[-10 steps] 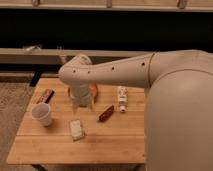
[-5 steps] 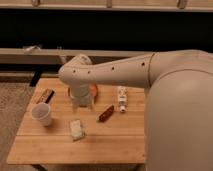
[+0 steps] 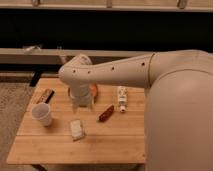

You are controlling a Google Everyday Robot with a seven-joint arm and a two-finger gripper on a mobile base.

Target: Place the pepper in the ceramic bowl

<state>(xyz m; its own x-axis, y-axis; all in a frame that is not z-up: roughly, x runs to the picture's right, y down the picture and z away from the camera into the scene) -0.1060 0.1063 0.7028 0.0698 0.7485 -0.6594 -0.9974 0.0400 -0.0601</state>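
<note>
The dark red-brown pepper (image 3: 105, 113) lies on the wooden table (image 3: 100, 145), right of centre. The orange ceramic bowl (image 3: 93, 90) is mostly hidden behind my arm; only a sliver of its right edge shows. My gripper (image 3: 81, 101) hangs below the white arm's wrist, over the table just left of the pepper and in front of the bowl. It holds nothing that I can see.
A white cup (image 3: 42, 113) stands at the table's left. A dark rectangular bar (image 3: 45, 95) lies behind it. A white bottle-like item (image 3: 121, 98) lies right of the pepper. A pale sponge-like block (image 3: 76, 129) lies near the front. My large white arm fills the right side.
</note>
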